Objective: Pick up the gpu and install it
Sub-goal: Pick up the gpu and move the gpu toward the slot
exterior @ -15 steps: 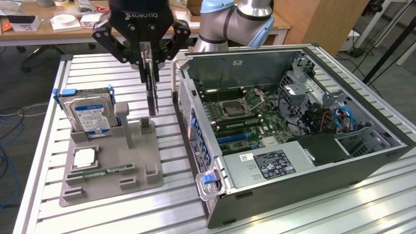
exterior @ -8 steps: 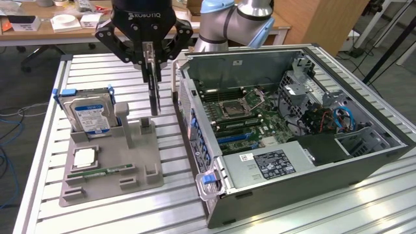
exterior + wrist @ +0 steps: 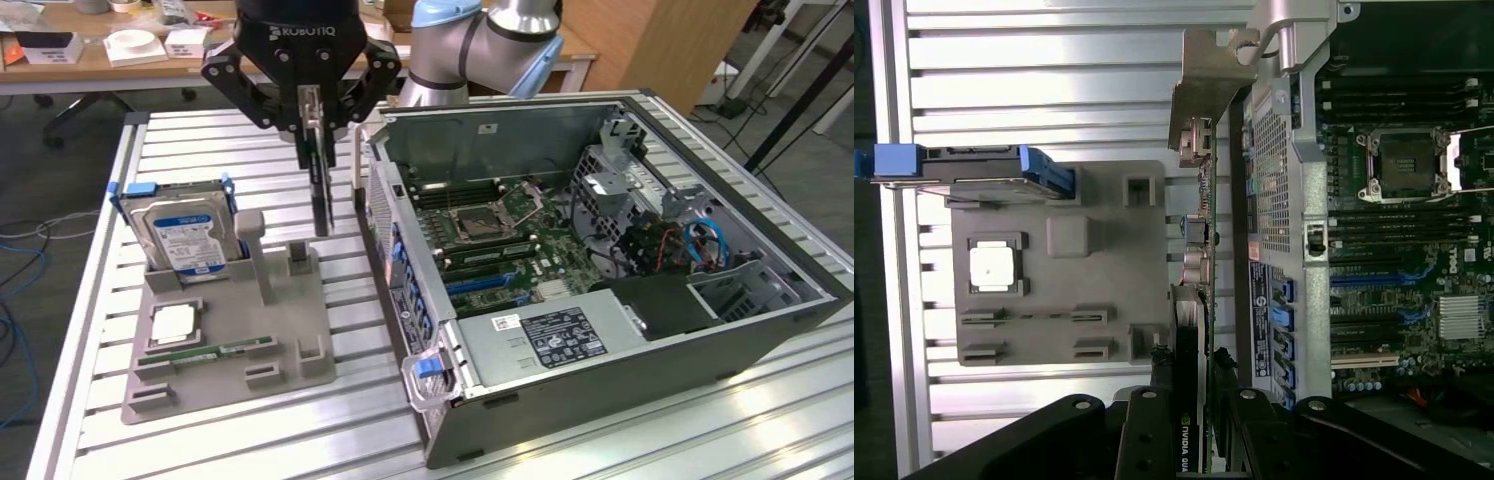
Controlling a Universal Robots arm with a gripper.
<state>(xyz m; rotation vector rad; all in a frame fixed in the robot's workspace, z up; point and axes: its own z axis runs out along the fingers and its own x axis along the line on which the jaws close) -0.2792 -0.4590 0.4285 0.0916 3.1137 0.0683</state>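
So right now the black two-finger hand (image 3: 318,118) is clamped on the gpu (image 3: 322,190), a thin flat black circuit card, gripping it by one long edge so it is held level on edge. In the wrist view you can see the fingers (image 3: 1144,435) pinching either side of the card (image 3: 1201,300), and its silver metal bracket (image 3: 1206,90) is at the end away from the hand. The gpu is up over the slatted aluminium counter (image 3: 80,300), in the gap between the grey plastic parts tray (image 3: 227,385) and the open dark grey computer case (image 3: 747,330), around the middle of the counter's depth. I can't tell if its lower edge clears the tray's little posts or brushes one. The tray sits toward the counter's edge on the exterior view's left and has a boxy silver hard drive with a blue-white label (image 3: 187,235) standing in a blue frame, plus a square silver processor chip (image 3: 174,325) and a small narrow green memory stick (image 3: 200,352) standing on its long edge. The case lies on its side along the exterior view's right, green motherboard (image 3: 494,230) facing up.
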